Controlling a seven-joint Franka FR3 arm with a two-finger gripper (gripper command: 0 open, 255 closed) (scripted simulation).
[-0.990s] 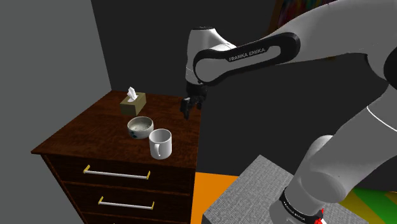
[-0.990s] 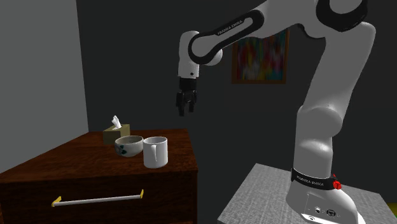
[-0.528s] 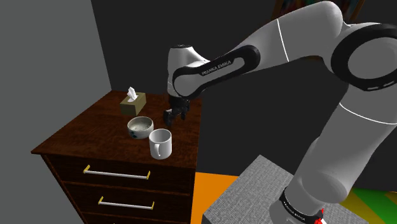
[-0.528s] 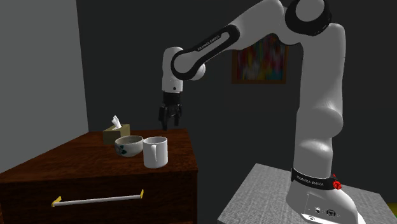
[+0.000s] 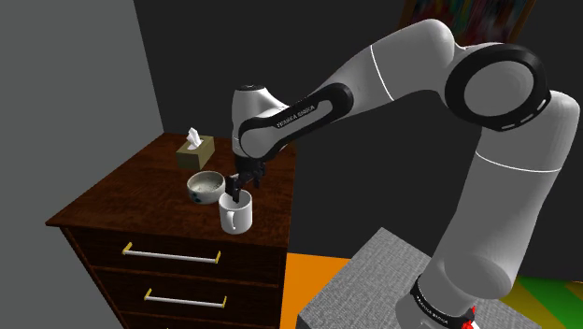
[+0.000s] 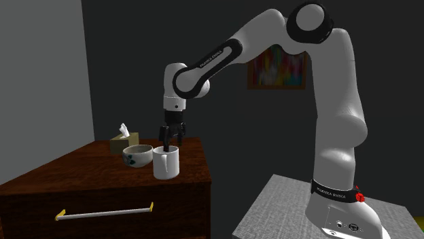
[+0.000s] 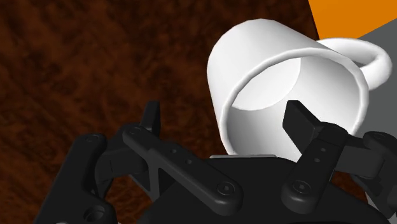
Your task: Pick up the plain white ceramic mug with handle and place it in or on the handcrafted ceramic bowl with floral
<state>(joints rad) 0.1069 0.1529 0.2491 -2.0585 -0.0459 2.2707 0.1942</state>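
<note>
A plain white mug [image 5: 237, 217] [image 6: 166, 164] [image 7: 273, 70] with a handle [image 7: 375, 63] stands upright on the dark wooden dresser [image 5: 121, 192], close beside a cream bowl [image 5: 206, 186] [image 6: 138, 155] with dark blue markings. My black gripper [image 5: 234, 193] [image 6: 167, 143] [image 7: 226, 121] is open and has come down onto the mug's rim. One finger [image 7: 302, 124] reaches inside the mug, the other finger [image 7: 151, 118] stays outside its wall. The fingers are not clasping the wall.
A tan tissue box [image 5: 195, 150] [image 6: 124, 142] sits behind the bowl near the grey wall. The dresser has drawers with pale bar handles [image 5: 171, 254]. The mug stands near the dresser's edge, with orange floor [image 5: 313, 280] and my grey stand [image 5: 374, 280] beyond.
The arm has swung down and toward the mug. The gripper dropped from above the dresser's back edge to the mug's rim, with one finger now inside it.
</note>
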